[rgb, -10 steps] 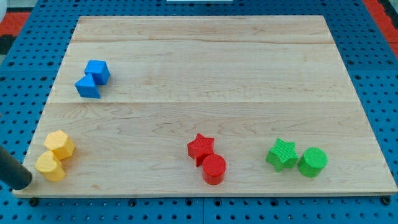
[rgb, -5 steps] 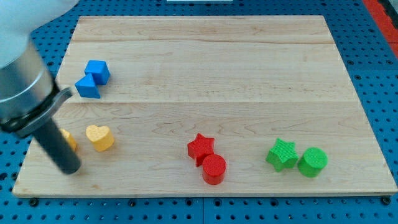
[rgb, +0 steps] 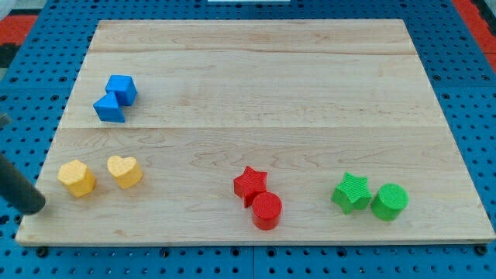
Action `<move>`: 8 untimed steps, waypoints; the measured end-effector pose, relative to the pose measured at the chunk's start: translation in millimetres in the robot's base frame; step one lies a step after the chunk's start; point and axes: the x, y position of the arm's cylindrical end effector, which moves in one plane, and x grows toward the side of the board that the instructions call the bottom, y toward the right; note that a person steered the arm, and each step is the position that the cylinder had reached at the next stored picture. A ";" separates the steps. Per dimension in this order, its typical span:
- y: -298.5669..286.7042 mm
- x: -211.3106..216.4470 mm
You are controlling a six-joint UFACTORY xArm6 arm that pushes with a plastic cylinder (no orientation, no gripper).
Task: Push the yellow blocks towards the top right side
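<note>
Two yellow blocks lie at the board's lower left: a yellow hexagon block and, just to its right with a small gap, a yellow heart block. My tip is at the view's left edge, low down, left of and slightly below the hexagon, not touching it. The dark rod runs off the left edge of the view.
A blue cube and a blue triangle block sit together at the upper left. A red star and a red cylinder sit at the bottom centre. A green star and a green cylinder sit at the lower right.
The heart block went from the lower left corner to the right of the hexagon. The rod swung in over the hexagon, then drew back to the left edge.
</note>
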 end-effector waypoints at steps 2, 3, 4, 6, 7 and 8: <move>92.2 -26.3; 83.9 9.7; 135.6 37.3; 159.9 -18.8; 174.0 10.2; 130.6 6.2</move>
